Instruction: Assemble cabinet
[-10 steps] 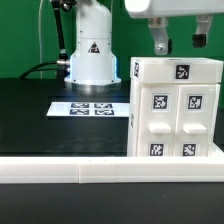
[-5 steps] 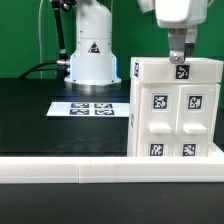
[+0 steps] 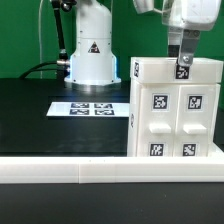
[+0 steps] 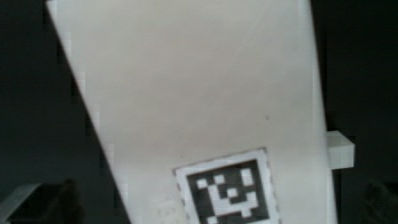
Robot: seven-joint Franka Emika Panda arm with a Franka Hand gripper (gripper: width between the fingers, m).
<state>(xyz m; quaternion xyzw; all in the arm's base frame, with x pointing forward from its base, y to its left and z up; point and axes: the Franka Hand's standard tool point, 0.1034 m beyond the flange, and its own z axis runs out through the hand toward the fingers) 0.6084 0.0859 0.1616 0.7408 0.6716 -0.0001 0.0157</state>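
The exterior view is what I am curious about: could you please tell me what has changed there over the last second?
The end effector has turned and come down slightly over the top of the cabinet, where it now hangs low over a top tag. Whether it grips anything cannot be told. The cabinet, the marker board and the white rail in front stayed where they were.

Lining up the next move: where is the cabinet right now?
In the exterior view the cabinet stands upright at the right, against the white front rail, right of the marker board, directly under the gripper.
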